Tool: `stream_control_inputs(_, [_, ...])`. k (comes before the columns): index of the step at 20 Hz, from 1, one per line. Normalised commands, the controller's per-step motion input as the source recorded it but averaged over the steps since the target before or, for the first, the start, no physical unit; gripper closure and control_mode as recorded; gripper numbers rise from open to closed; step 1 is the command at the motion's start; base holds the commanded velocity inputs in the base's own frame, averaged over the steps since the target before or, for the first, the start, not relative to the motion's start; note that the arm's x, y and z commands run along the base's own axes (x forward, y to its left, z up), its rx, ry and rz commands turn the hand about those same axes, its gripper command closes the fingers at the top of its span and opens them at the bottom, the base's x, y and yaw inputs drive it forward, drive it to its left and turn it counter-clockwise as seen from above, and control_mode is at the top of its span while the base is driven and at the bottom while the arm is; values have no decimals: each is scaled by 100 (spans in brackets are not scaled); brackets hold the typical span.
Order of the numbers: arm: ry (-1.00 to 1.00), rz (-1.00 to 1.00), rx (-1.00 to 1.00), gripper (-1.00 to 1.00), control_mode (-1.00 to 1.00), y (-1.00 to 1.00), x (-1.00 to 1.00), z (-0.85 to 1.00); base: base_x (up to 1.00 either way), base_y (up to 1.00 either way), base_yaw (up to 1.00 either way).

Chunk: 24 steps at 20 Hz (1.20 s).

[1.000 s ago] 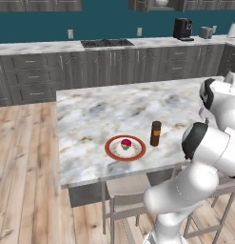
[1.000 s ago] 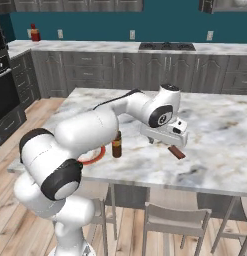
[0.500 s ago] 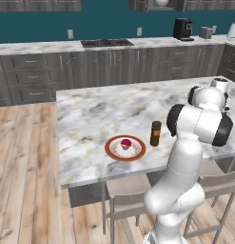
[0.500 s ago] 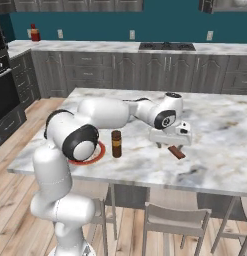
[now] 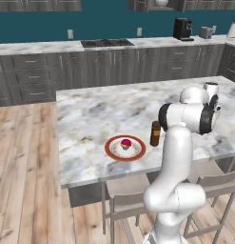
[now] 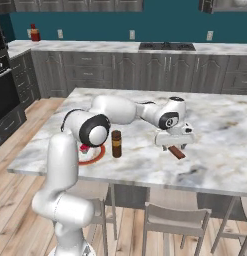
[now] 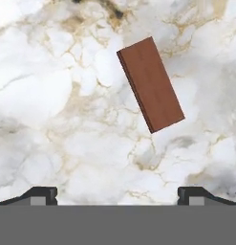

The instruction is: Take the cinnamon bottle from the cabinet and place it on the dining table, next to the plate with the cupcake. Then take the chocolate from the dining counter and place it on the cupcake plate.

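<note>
Jaws (image 7: pixel 117 194) spread fully, holding nothing, pointed down at the surface (image 7: pixel 57 119); the chocolate (image 7: pixel 150 83) lies flat at one o'clock. The arm was already to the right of the bottle (image 6: pixel 116 144) beside the plate (image 6: pixel 95 156), over the chocolate, and the chocolate grasp comes next.

I'm working in a home kitchen: grey cabinets (image 5: pixel 38 86), a stove (image 5: pixel 107 43), a coffee machine (image 5: pixel 182 29), a marble island (image 5: pixel 104 109) with stools (image 6: pixel 172 225).
</note>
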Motion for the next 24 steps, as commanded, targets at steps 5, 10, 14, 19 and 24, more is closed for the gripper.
stream_control_inputs(5, [5, 20, 0, -100, -100, -10, 40, -41, 0, 0, 0])
stream_control_inputs(10, [3, 17, 0, -100, -100, -4, 39, -41, 0, 0, 0])
stream_control_inputs(14, [0, 15, 0, -100, -100, -9, 16, -33, 0, 0, 0])
stream_control_inputs(19, [0, 13, 0, -100, -100, -7, 2, -29, 0, 0, 0])
stream_control_inputs(24, [0, 7, -1, -100, -100, -1, 0, -26, 0, 0, 0])
